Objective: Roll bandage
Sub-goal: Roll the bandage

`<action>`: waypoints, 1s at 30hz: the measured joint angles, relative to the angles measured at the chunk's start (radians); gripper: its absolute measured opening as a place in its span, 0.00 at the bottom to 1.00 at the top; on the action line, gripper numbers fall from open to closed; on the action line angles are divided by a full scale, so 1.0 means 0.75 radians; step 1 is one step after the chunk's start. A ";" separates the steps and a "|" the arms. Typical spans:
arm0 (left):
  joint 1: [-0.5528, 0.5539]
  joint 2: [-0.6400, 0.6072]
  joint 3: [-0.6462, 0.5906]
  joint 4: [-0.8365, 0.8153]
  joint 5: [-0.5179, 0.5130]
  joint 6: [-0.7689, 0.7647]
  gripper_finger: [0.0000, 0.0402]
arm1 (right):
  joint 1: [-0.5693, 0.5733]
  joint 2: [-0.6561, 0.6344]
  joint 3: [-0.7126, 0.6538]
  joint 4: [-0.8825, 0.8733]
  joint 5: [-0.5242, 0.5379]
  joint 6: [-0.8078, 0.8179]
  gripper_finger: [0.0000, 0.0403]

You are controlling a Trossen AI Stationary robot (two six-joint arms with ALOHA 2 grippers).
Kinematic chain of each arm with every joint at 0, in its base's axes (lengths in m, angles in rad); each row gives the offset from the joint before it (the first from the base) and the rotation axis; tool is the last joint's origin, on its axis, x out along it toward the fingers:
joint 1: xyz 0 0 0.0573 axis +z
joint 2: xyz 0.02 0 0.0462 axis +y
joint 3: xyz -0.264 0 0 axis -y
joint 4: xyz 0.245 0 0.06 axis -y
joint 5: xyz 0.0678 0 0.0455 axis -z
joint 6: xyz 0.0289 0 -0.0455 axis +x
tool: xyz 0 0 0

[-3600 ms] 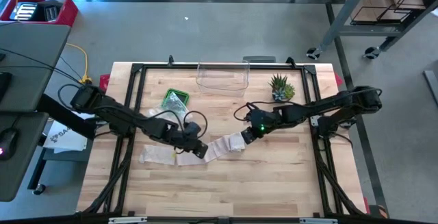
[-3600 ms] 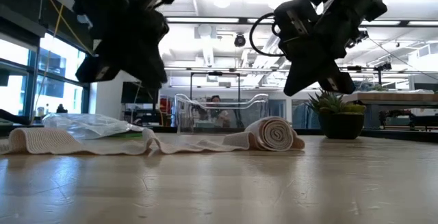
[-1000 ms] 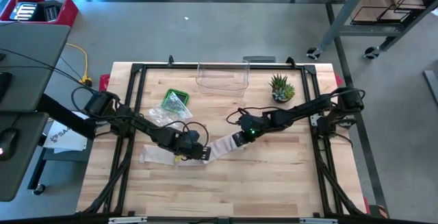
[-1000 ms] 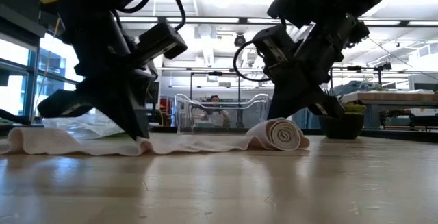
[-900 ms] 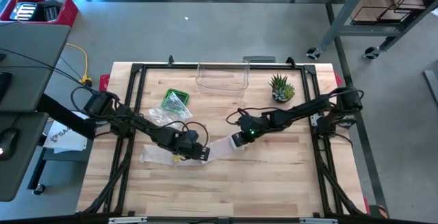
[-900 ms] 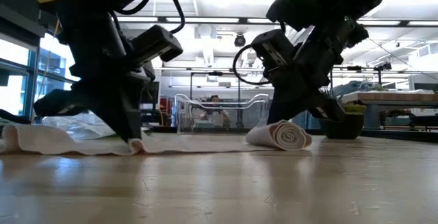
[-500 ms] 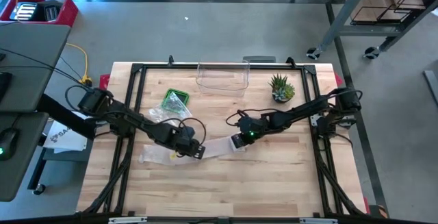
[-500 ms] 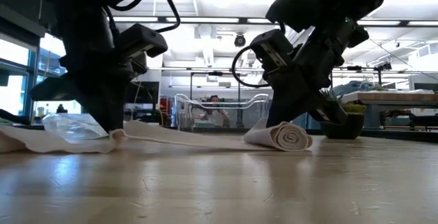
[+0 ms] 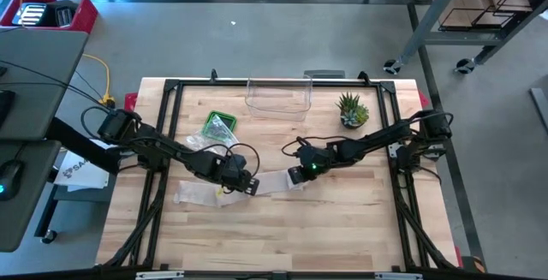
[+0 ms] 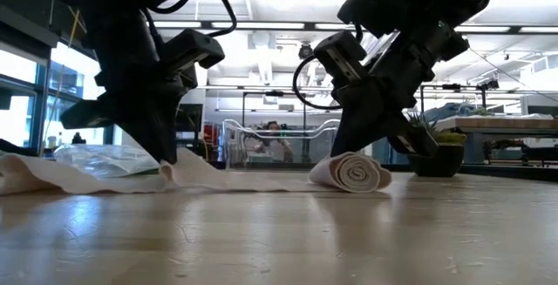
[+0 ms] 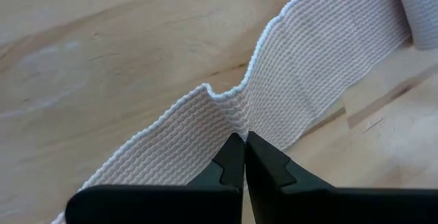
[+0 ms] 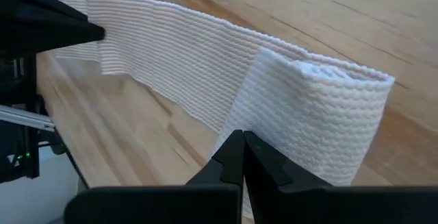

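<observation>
High view: elastic bandage [image 9: 272, 181] stretched flat across the middle of the wooden bench [image 9: 342, 229], between the two arms, well in front of the clear plastic bin [image 9: 278, 98]. Rolled end under the right gripper [image 9: 295, 177], on the side toward the potted plant [image 9: 352, 109]; loose tail running away past the left gripper [image 9: 247, 186] toward the far-left bench edge. Green packet [image 9: 218, 126] lying behind the tail, apart from it.

Low view: rolled bandage end [image 10: 353, 172] resting on the bench, spiral end-face showing, right gripper [image 10: 349, 150] touching it from above. Left gripper [image 10: 166, 159] pinching the strip, a raised fold beside it.

Left wrist view: left gripper [image 11: 243, 142] clenched, tips together on a pucker in the ribbed strip [image 11: 308, 66], pinching it.

Right wrist view: right gripper [image 12: 243, 142] clenched too, tips against the roll [image 12: 308, 128] where strip meets roll.

Handling, as a judgement: light, soft, stretchy knit; wrinkles readily, grips wood a little, not fragile. Probably best managed by pushing the roll from above at mid-width while holding the tail flat and lightly taut; pinching an edge likely skews the roll.
</observation>
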 joint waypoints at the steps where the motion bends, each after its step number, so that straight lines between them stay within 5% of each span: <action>1: 0.000 0.000 0.000 0.000 0.000 0.000 0.00 | 0.000 0.000 0.000 0.004 -0.004 -0.001 0.00; 14: 0.000 0.000 -0.001 0.001 -0.013 0.000 0.00 | 0.000 -0.033 -0.001 0.106 -0.040 -0.041 0.00; 25: 0.000 0.000 -0.001 0.003 -0.015 0.000 0.00 | -0.025 -0.173 -0.007 -0.446 0.074 -0.085 0.00; 30: 0.000 0.000 -0.001 0.005 -0.016 0.011 0.00 | -0.027 -0.156 -0.087 -0.418 0.072 -0.053 0.00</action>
